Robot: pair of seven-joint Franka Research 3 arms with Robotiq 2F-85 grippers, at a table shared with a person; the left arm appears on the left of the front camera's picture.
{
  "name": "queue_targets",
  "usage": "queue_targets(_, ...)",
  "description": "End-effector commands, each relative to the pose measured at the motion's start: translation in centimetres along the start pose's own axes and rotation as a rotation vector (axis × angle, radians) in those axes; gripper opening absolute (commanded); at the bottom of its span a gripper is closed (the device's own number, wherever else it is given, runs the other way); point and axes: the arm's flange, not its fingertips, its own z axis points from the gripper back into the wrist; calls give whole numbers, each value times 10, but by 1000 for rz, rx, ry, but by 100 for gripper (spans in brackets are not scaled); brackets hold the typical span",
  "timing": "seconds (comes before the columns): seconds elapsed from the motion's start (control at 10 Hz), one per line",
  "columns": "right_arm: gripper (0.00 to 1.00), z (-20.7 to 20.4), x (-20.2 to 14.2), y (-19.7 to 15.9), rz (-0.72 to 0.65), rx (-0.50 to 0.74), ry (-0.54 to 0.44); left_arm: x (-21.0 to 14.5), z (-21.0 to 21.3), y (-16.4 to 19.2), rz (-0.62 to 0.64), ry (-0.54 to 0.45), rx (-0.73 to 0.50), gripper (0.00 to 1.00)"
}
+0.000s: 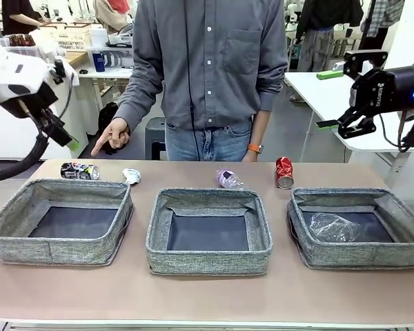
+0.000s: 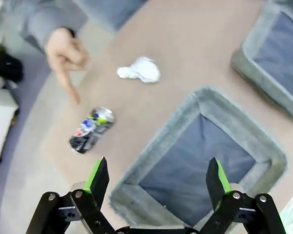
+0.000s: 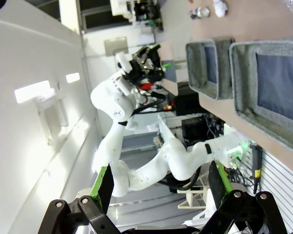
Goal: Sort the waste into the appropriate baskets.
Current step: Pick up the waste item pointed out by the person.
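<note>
Fingers of the left gripper (image 2: 157, 173) are spread wide with nothing between them. They hang in the air above the far edge of the left basket (image 2: 195, 161). The right gripper (image 3: 162, 175) is just as wide open and holds nothing, raised well above the table (image 1: 207, 296) on its far right side.

All the loose waste lies on the far strip of table behind the baskets. The dark can (image 2: 92, 129) lies on its side behind the left basket, its long axis running across the table. A person's hand (image 2: 63, 51) points a finger down at it without touching it. The crumpled paper wad (image 2: 139, 69) sits just beside the can, apart from it. A crushed bottle (image 1: 228, 179) with a pink-purple label lies behind the middle basket (image 1: 207, 261), slanting from far left to near right. The red can (image 1: 284, 172) is behind the right basket (image 1: 359, 256); it seems to lie with its silvery end towards the robot, though that is hard to tell. Crushed clear plastic (image 1: 333, 226) rests inside the right basket, its shape difficult to make out against the dark base.

The right wrist view is rolled sideways, and its edge cuts off the baskets.
</note>
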Motion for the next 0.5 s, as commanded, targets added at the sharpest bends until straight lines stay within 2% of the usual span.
queue_targets(0.0, 100, 1, 2, 3, 21, 20, 3, -15, -5, 7, 43, 110, -127, 100)
queue_targets(0.1, 100, 1, 2, 3, 21, 20, 3, 0, 0, 0, 0, 0, 0, 100)
queue_targets(0.4, 100, 1, 2, 3, 21, 20, 3, 0, 0, 0, 0, 0, 0, 100)
